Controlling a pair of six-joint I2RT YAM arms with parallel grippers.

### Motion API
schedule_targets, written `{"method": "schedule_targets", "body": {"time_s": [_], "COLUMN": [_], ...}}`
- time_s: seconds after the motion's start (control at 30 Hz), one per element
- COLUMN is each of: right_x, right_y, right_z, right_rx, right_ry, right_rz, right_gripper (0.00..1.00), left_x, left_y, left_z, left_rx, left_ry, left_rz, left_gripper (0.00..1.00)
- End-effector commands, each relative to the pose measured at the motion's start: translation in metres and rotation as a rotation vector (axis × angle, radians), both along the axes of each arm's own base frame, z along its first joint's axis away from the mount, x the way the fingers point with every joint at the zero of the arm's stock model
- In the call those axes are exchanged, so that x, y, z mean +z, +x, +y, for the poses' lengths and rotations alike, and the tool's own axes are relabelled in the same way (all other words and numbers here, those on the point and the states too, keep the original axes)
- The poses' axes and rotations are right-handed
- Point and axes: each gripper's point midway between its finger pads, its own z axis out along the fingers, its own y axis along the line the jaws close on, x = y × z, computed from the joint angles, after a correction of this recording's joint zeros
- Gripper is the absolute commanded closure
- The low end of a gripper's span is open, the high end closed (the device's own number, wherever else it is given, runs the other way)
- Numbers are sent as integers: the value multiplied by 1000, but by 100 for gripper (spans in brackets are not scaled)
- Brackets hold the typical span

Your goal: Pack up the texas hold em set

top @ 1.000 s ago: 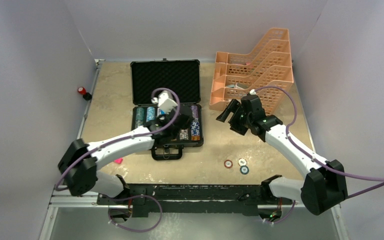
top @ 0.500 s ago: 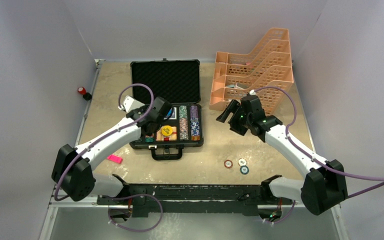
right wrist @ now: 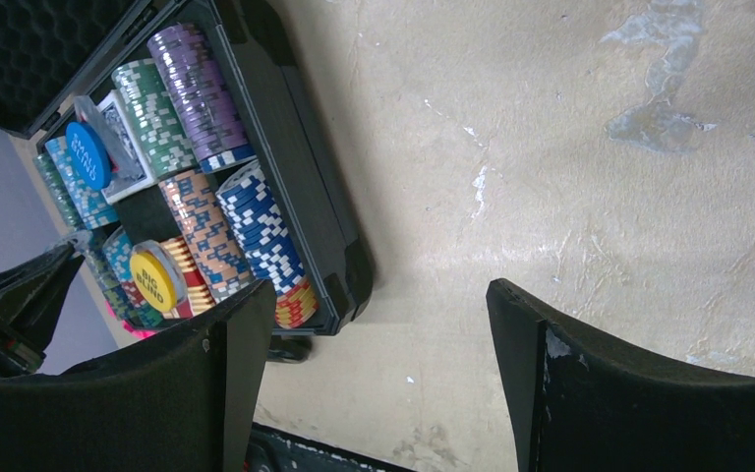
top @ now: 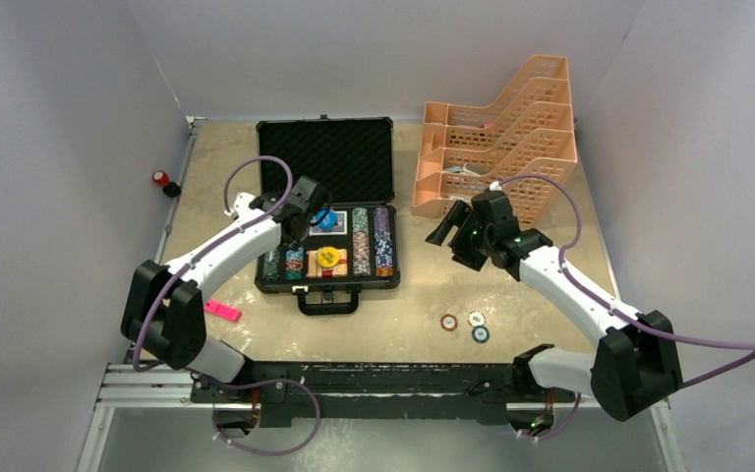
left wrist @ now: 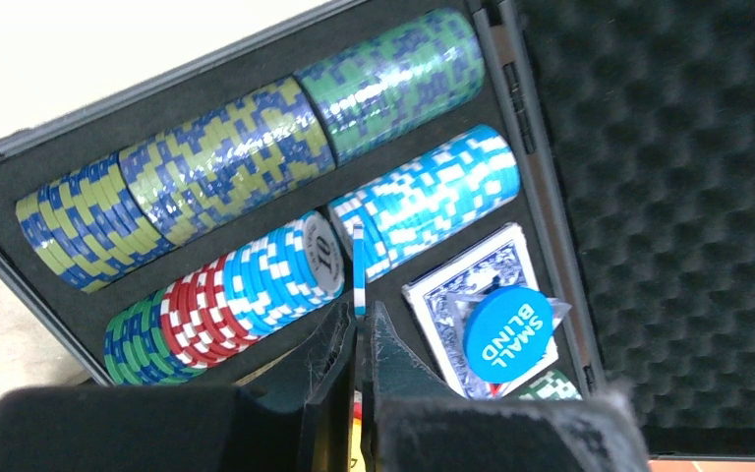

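The black briefcase (top: pixel 326 286) lies open at mid-table, foam lid (top: pixel 326 157) back, its slots full of coloured chip rows (left wrist: pixel 246 162). My left gripper (left wrist: pixel 358 317) hovers over the case's left side and is shut on a light-blue chip (left wrist: pixel 358 275), held on edge between two light-blue rows. A card deck (left wrist: pixel 457 290) with a blue "small blind" button (left wrist: pixel 507 334) lies beside it. A yellow "big blind" button (top: pixel 328 257) sits mid-case. My right gripper (right wrist: pixel 378 295) is open and empty over bare table right of the case. Three loose chips (top: pixel 468 325) lie near the front.
A peach stacked tray rack (top: pixel 501 138) stands at the back right, just behind the right gripper (top: pixel 449 228). A flat pink marker (top: pixel 222 310) lies front left of the case. A small red knob (top: pixel 161 179) sits off the table's left edge.
My left arm has swung from the middle of the case to its left side, uncovering the buttons and chip rows. The right arm has barely shifted.
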Motion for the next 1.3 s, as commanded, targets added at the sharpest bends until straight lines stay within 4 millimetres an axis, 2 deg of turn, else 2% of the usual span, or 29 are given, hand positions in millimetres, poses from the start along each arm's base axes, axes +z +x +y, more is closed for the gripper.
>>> {"method": "schedule_targets", "body": {"time_s": [0.0,0.2,0.53,0.6,0.97,1.2,1.27], "right_x": [0,-1,-2,-2,-2,-3,-3], "right_y": [4,5,4,4,3,3,3], "right_z": [-2,-3,-2,-3,-2,-2,-2], "right_rx": [-19,-19,-15,-16,-11,-12,-12], "right_ry": [-4,-7,-7,-7,-4,-3,-2], "right_rz": [-7,-6,-3,-3,-5,-5,-4], "right_gripper": [19,19,19,20,20,20,20], "left_x": [-15,-21,-23,-19,6,11,8], "left_y": [-3,-1,14,16,22,13,11], "left_z": [-8,-5,-1,0,1,10,13], "left_rx": [14,23,-14,-29,-105,-98,-87], "left_ry": [-74,-72,-40,-29,20,48,57], "left_rz": [39,50,12,2,-16,-19,-16], "left_gripper": [100,100,100,88,63,62,65]}}
